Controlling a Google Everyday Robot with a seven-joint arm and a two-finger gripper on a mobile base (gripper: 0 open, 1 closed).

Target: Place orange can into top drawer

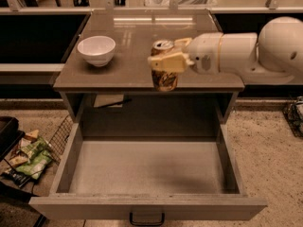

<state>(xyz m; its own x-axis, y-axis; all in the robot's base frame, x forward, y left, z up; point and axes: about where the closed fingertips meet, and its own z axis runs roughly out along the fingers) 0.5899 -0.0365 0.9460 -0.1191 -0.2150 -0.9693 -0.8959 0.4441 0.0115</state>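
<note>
The orange can [164, 77] is upright, held in the air at the front edge of the cabinet top, above the back of the open drawer. My gripper [166, 56] reaches in from the right on a white arm and is shut on the can, one pale finger [165, 63] across its front. The top drawer [147, 171] is pulled fully out below, its flat grey bottom bare, with a pale front panel and a small dark handle [147, 219].
A white bowl [96, 50] sits on the cabinet top [128, 41] at the left. A wire basket with snack packets [28, 157] stands on the floor at the left. My arm's white body [265, 48] fills the right side.
</note>
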